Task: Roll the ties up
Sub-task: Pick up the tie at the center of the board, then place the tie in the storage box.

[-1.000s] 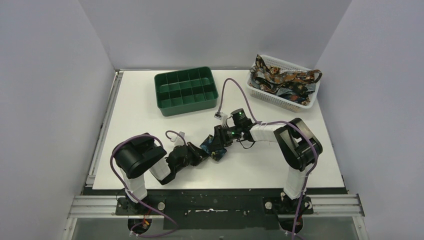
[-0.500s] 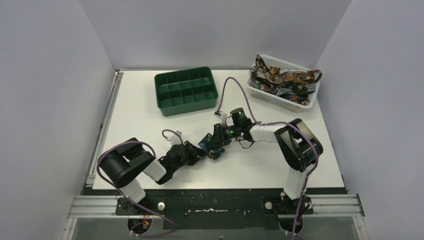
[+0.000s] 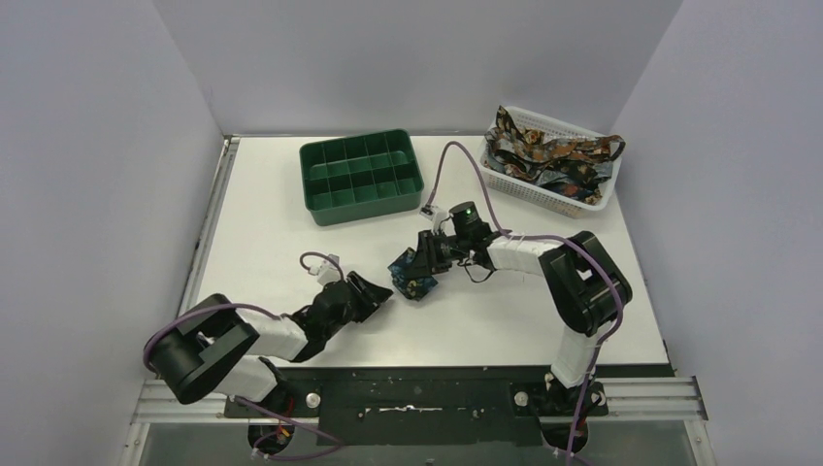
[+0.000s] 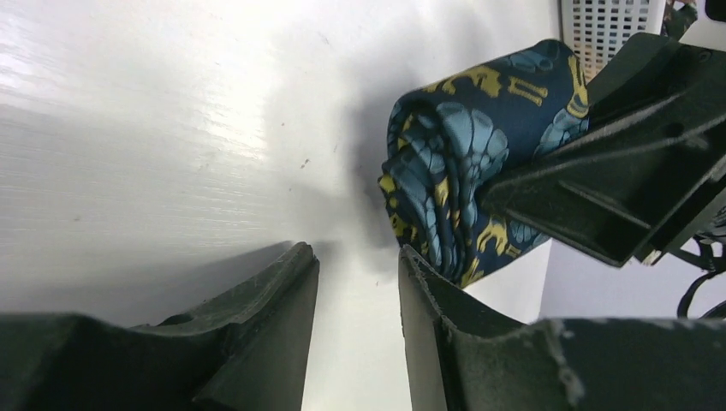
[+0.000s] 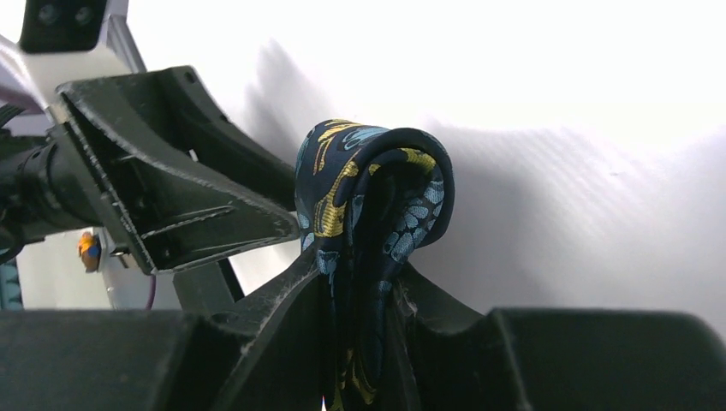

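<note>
A rolled navy tie [image 3: 411, 276] with blue and yellow patterns is at the table's middle. It also shows in the left wrist view [image 4: 467, 175] and the right wrist view [image 5: 377, 197]. My right gripper [image 3: 427, 262] is shut on the roll, its fingers [image 5: 291, 300] pinching the fabric. My left gripper [image 3: 380, 289] is open and empty, just left of the roll, its right finger [image 4: 428, 317] close to the fabric. More ties [image 3: 548, 155] lie piled in the white basket [image 3: 573, 202].
A green compartment tray [image 3: 362, 175] stands at the back middle. The white mesh basket stands at the back right. The left arm lies low along the near left of the table.
My left gripper has opened and drawn back to the left, its arm dropping lower. My right gripper has shifted slightly back with the roll.
</note>
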You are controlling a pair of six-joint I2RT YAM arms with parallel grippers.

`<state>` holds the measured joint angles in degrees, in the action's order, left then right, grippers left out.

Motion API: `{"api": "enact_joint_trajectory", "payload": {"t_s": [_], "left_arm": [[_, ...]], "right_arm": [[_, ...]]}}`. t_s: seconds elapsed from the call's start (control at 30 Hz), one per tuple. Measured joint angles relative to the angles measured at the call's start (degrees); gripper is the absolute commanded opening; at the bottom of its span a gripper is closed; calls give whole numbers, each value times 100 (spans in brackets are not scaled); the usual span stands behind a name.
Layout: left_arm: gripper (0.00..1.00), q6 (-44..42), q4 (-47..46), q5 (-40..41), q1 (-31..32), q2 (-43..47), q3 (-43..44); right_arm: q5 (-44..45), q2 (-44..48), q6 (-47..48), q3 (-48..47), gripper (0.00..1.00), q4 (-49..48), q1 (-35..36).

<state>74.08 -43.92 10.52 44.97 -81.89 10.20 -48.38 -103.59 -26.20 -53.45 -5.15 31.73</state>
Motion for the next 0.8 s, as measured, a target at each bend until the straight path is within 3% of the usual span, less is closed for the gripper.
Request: {"api": "enact_joint_trajectory", "payload": {"t_s": [0.23, 0.3, 0.47, 0.67, 0.8], "left_arm": [[37, -299, 706, 116, -256, 540, 109], [28, -376, 664, 44, -420, 391, 157], [13, -409, -37, -321, -621, -433, 219], [7, -369, -765, -706, -638, -1161, 400], [5, -337, -918, -813, -629, -1342, 470]], "right_arm": [[236, -2, -4, -378, 23, 153, -101], [278, -11, 20, -455, 26, 188, -61], [339, -203, 188, -483, 28, 289, 120], [313, -424, 181, -446, 46, 302, 186], [223, -424, 160, -398, 52, 212, 166]]}}
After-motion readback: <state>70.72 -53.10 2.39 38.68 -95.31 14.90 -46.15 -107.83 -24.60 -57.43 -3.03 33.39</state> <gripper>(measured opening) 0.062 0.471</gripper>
